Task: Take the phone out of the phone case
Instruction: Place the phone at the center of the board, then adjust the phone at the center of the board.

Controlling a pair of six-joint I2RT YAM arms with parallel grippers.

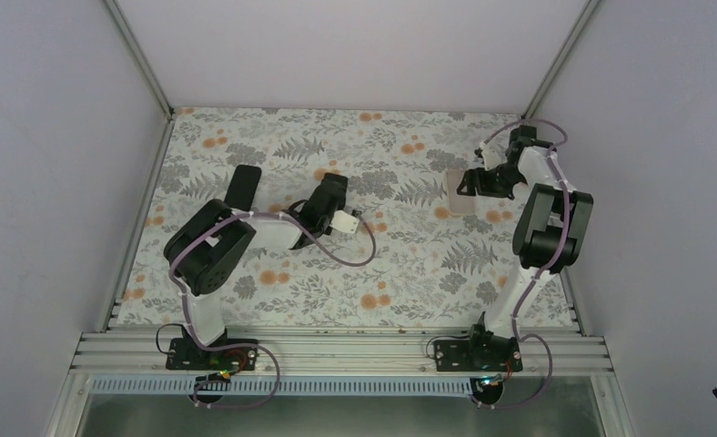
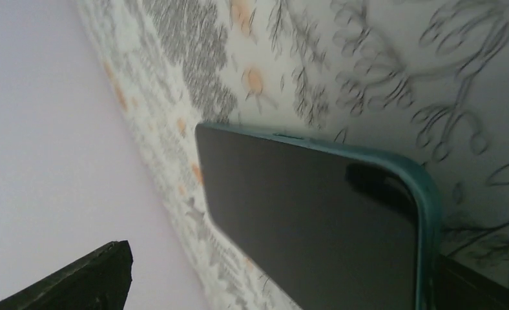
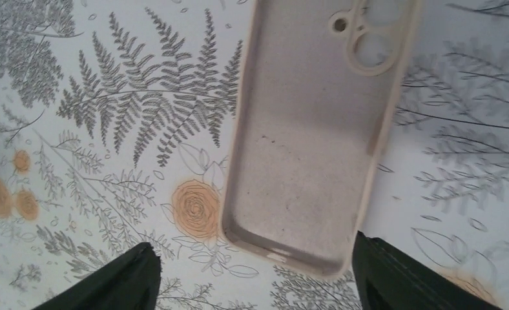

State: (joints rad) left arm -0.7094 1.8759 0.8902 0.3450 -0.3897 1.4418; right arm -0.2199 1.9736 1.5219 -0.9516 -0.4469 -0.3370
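Right pincer [image 3: 252, 247] splayed, low over phone case [image 3: 303, 129]

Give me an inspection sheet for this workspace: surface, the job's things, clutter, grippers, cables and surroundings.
Surface: floral tablecloth, lying flat.
Job's things: dark phone with a teal frame, on the left side; empty beige phone case, inside facing up, on the right side.
Clutter: a second dark phone at the far left.
Grippers: left gripper open, fingers either side of the phone, contact unclear; right gripper open, fingers flanking the beige case's near end.
Cables: purple cables run along both arms; one loops over the cloth by the left arm.
Surroundings: pale walls on three sides; aluminium rail at the near edge.
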